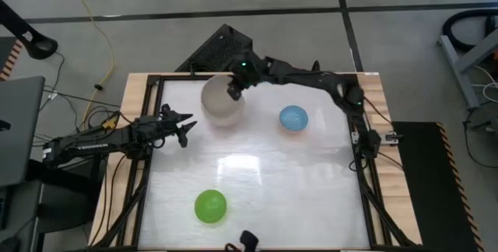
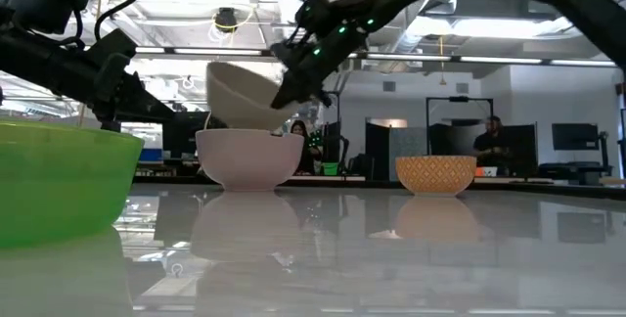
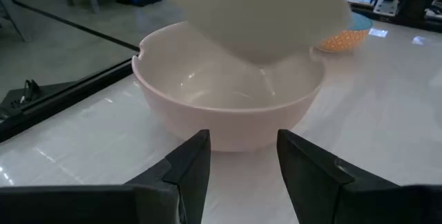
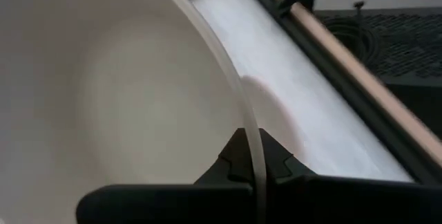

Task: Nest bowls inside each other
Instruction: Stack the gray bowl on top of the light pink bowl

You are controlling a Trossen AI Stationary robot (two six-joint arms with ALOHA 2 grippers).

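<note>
A pale pink-cream bowl point(image 2: 249, 158) stands upright on its base at the far middle of the table. Just above it hangs a grey-beige bowl point(image 2: 240, 90), tilted, with my right gripper point(image 4: 257, 160) shut on its rim. In the high view the grey-beige bowl point(image 1: 222, 98) covers most of the pink one. A light blue bowl point(image 1: 293, 117) sits to the right of them. A bright green bowl point(image 1: 210, 206) sits near the front edge. My left gripper point(image 3: 243, 141) stands open at the table's left, pointing at the pink-cream bowl point(image 3: 228, 106) without touching it. My right gripper pinches the grey-beige bowl's rim point(image 4: 252, 137), one finger inside the bowl and one outside. The fingers slant down from the table's far right side. The bowl is lifted clear and tilted, its lower part hanging over the pink-cream bowl's opening.
The table's wooden frame rail point(image 4: 345, 65) runs close behind the held bowl. A black box point(image 1: 222, 46) lies on the floor beyond the far edge. Bare white tabletop point(image 1: 272, 174) lies between the bowls. People and desks show in the room behind.
</note>
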